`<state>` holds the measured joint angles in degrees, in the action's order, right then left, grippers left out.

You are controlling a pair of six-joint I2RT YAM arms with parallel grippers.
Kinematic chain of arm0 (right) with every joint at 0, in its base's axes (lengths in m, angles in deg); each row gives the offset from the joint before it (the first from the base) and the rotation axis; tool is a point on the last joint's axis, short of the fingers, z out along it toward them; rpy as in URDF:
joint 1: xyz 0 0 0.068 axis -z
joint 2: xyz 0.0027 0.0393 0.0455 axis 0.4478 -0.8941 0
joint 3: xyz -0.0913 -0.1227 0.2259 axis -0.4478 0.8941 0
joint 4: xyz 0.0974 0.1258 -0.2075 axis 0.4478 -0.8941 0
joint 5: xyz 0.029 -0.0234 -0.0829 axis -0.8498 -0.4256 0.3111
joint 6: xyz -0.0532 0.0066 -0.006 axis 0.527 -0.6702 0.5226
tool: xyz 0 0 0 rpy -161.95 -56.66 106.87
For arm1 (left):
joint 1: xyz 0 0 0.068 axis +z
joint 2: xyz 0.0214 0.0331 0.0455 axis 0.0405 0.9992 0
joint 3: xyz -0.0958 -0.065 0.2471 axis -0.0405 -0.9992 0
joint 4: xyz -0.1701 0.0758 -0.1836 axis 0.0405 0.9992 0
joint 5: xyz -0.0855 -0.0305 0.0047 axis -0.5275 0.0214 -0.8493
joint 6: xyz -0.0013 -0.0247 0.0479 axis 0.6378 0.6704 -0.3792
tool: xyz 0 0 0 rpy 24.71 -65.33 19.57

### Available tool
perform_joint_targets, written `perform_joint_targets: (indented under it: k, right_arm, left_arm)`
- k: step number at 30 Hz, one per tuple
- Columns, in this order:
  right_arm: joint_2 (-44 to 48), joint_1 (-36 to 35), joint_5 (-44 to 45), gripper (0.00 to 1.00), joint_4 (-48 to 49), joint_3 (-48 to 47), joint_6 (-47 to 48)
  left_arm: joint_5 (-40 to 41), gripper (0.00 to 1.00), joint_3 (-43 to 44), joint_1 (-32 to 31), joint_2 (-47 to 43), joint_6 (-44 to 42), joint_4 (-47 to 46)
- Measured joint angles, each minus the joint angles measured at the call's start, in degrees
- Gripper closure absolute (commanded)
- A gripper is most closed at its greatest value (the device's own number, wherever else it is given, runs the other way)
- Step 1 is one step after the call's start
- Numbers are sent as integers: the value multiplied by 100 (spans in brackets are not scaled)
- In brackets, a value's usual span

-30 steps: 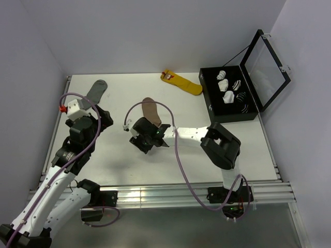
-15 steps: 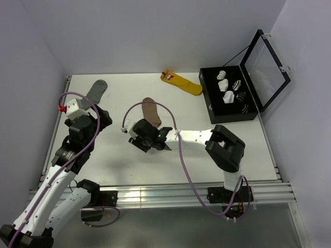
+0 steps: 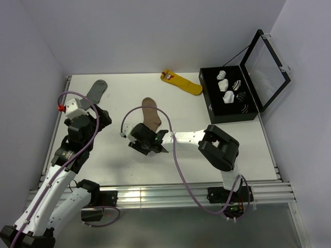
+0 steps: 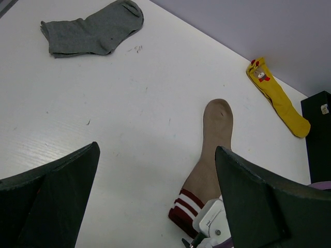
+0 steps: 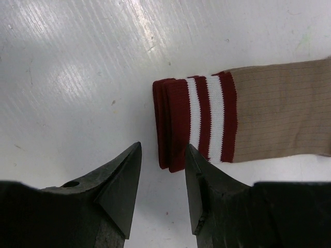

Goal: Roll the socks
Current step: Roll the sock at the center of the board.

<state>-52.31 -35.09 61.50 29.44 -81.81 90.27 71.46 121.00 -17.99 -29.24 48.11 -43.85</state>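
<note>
The tan-brown sock [image 3: 151,113] lies flat mid-table with its toe toward the back. Its dark red and white striped cuff [image 5: 194,121] points toward the near edge. My right gripper [image 5: 163,151] hovers low over the cuff end, partly open. The cuff's folded red edge reaches down between the fingertips [image 5: 129,170], and a gap shows on the left side. In the top view the right gripper [image 3: 147,144] covers the cuff. My left gripper [image 4: 156,150] is wide open and holds nothing, left of the sock [image 4: 213,137] and above the table.
A plain grey sock [image 3: 96,89] lies at the back left. A yellow sock with a red tag [image 3: 182,82] lies at the back centre. An open black box [image 3: 209,101] holding rolled socks stands at the right, its lid [image 3: 265,66] raised.
My right gripper has barely moved over the cuff end, and its jaws have narrowed slightly. The left arm has barely moved.
</note>
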Motion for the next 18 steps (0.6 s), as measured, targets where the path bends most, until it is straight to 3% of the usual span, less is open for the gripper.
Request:
perform_joint_targets:
  k: [13,18]
  right_arm:
    - [-227,-44,63,55,232,-2,2]
    - [-278,-52,114,71,326,-4,0]
  left_arm:
    - [-20,0,-57,11,-2,0,-2]
    - [-39,0,-59,15,-2,0,-4]
